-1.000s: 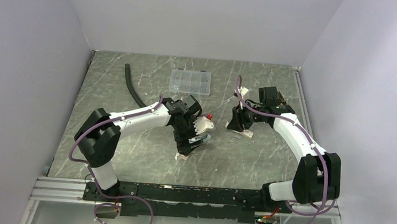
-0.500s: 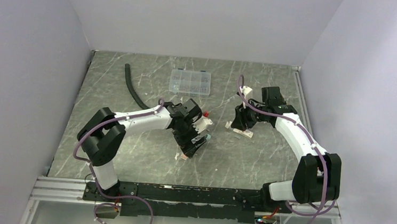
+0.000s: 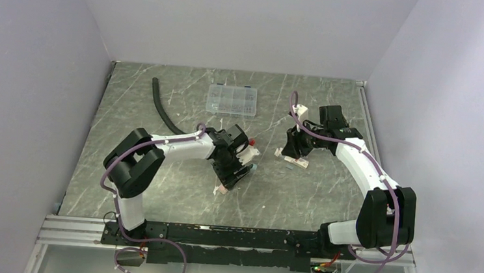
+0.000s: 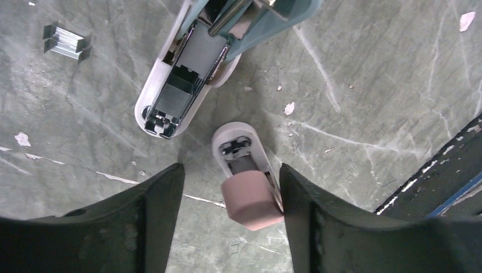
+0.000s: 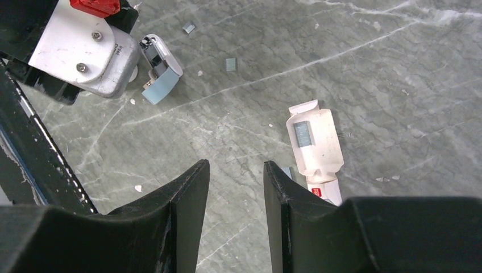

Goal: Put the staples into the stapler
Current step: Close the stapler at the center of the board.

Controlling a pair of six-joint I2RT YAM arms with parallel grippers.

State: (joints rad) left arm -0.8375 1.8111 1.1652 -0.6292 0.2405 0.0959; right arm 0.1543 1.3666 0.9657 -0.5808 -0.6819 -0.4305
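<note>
**A:** Left wrist: found left gripper (image 4: 230, 170) straddling pink stapler (image 4: 248, 187), jaws apart but narrower than a second ago. Saw one finger (image 4: 310, 227) touching or almost touching it, the other well clear. Not yet clamped.

**B:** Confirmed on top external. Also noted left arm swung toward centre since then, wrist barely shifted. Right gripper?

**A:** Checked right wrist. Found right gripper (image 5: 234, 170) hovering over bare table (image 5: 369, 68), jaws a narrow gap apart, nothing between. Same as half a second ago.

**B:** And the load?

**A:** Spotted one strip of staples (image 4: 67, 41) loose on table, beyond blue stapler (image 4: 185, 79). Found blue stapler lying open, magazine exposed; could not tell whether any strip sat inside. Saw another strip in carton (image 5: 314, 145), plus two small bits loose near blue stapler.

**B:** Read the closing as start of a grasp on pink stapler, probably to steady or shift it. Judged loading not begun. Flagged off-centre contact: might skid it sideways.
</note>
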